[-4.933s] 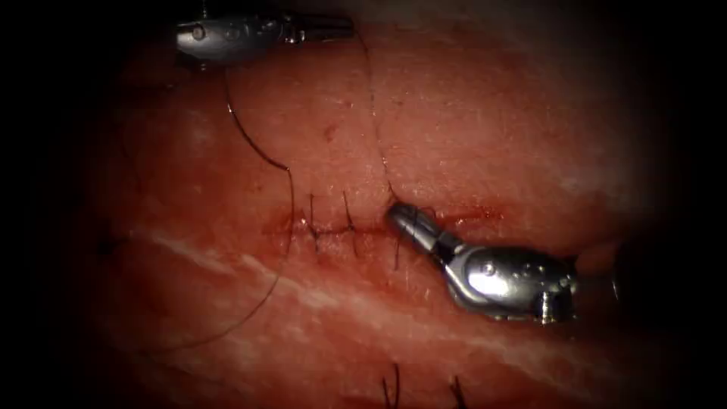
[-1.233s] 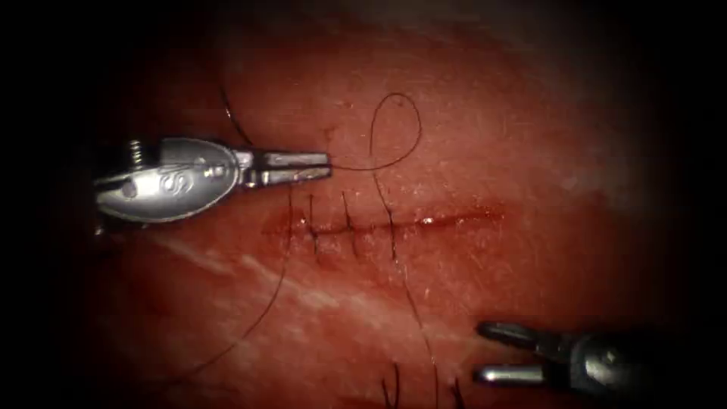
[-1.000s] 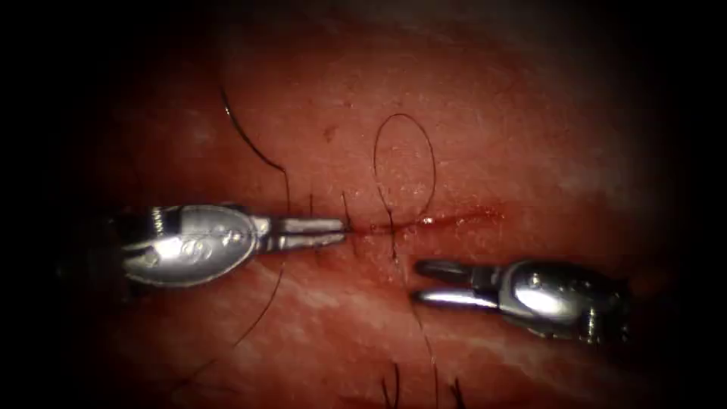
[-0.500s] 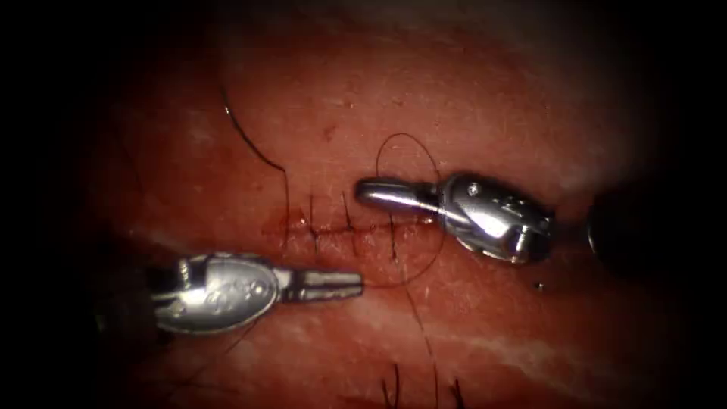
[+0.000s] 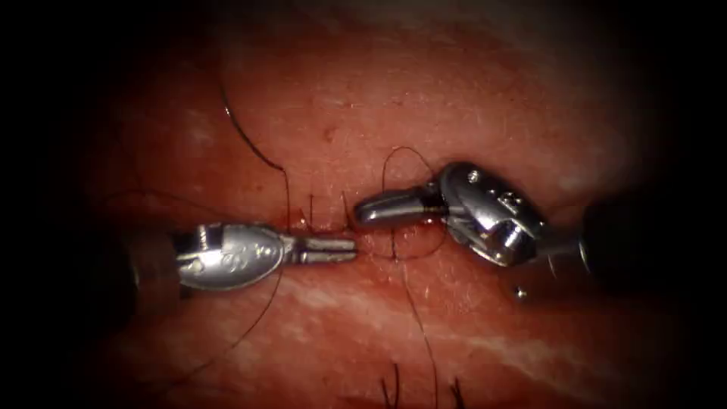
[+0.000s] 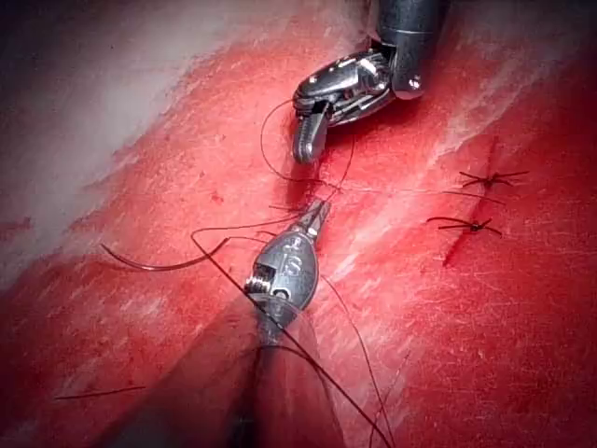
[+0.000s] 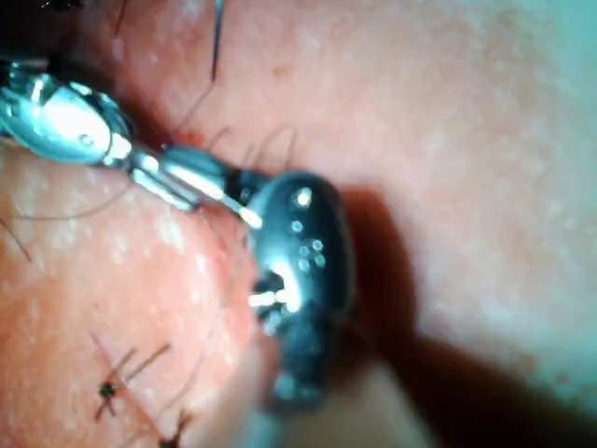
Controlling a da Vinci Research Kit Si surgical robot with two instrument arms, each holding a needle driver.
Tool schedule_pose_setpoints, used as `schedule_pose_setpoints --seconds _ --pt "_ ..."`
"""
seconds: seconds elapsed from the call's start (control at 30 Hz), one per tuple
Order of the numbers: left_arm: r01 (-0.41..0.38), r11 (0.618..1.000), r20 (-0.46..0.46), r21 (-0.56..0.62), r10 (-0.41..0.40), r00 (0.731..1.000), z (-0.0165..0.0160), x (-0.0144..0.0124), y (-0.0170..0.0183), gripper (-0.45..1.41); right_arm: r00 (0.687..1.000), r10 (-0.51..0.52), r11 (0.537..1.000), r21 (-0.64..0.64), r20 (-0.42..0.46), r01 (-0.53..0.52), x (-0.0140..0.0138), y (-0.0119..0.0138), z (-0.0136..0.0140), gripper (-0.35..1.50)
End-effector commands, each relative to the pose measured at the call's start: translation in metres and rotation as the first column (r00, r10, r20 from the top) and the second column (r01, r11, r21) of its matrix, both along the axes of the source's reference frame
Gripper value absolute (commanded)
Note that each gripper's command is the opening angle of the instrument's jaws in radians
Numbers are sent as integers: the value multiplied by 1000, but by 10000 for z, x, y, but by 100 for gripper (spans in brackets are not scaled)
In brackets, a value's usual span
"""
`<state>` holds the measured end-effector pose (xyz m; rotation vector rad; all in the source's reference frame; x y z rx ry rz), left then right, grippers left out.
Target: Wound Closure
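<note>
The cut (image 5: 462,218) runs across the tissue (image 5: 492,129), with three dark stitches (image 5: 348,220) over its left part. My left tool (image 5: 350,248) lies on the left along the cut, jaws shut on the thread (image 5: 394,258). That thread curls in a small loop (image 5: 401,150) around the shut jaws of my right tool (image 5: 363,210), which reaches in from the right. These jaws hold nothing. In the left wrist view the left tool (image 6: 320,210) and right tool (image 6: 306,149) nearly meet. The curved needle (image 5: 250,144) lies free on the tissue, up and left of the stitches.
Slack thread (image 5: 261,318) trails from the needle past the left tool toward the lower left. Another strand (image 5: 424,341) runs down from the third stitch. Two older knotted stitches (image 6: 476,224) with cut ends (image 5: 394,390) sit further down the tissue.
The left tool has carried the thread end from the top down past the cut, then back up to it. The right tool came up from the lower right into the loop, which has shrunk.
</note>
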<state>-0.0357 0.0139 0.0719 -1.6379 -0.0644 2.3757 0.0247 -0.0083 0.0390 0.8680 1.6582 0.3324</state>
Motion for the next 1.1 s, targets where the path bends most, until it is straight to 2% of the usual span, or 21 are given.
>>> schedule_pose_setpoints --seconds 0.03,0.13,0.27,0.33,0.47,0.5,0.57,0.7,0.93,0.97,1.03,1.07,1.1 --pt "0 1000 1 3 0 1000 7 -9 -4 -45 999 -38 999 -35 3 38 2 -7 0 -35" --pt "3 1000 0 4 -3 1000 6 -13 -2 -45 992 -122 982 -143 17 123 3 -6 -9 -35" --pt "4 1000 1 7 -4 1000 4 -15 2 -45 971 -234 932 -274 50 238 6 -7 -15 -35" --pt "5 1000 1 8 -5 1000 4 -16 3 -45 955 -284 900 -321 80 295 13 -3 -17 -20" --pt "4 1000 -1 9 -4 1000 4 -17 3 -45 937 -337 854 -389 94 346 17 -10 -18 -20" --pt "2 1000 -3 10 -2 1000 4 -17 4 -45 929 -353 833 -414 111 366 18 -13 -18 -13" --pt "0 1000 -5 11 0 1000 4 -17 4 -45 914 -382 797 -452 135 400 19 -19 -17 -13" --pt "-3 1000 -6 12 3 1000 5 -16 6 -45 883 -436 709 -539 172 455 19 -33 -13 12" --pt "-13 1000 -13 15 13 1000 12 -12 11 -45 845 -506 626 -600 174 498 15 -39 -16 29" --pt "-15 1000 -15 16 15 1000 12 -13 11 -45 841 -510 620 -600 180 505 15 -40 -17 37" --pt "-15 1000 -15 16 15 1000 11 -13 10 -45 835 -516 612 -602 188 514 15 -42 -19 66" --pt "-15 1000 -15 15 15 1000 11 -12 9 -45 825 -529 596 -603 202 530 15 -45 -20 91" --pt "-17 1000 -17 16 17 1000 11 -12 9 -45 818 -537 587 -604 209 539 15 -47 -21 96"
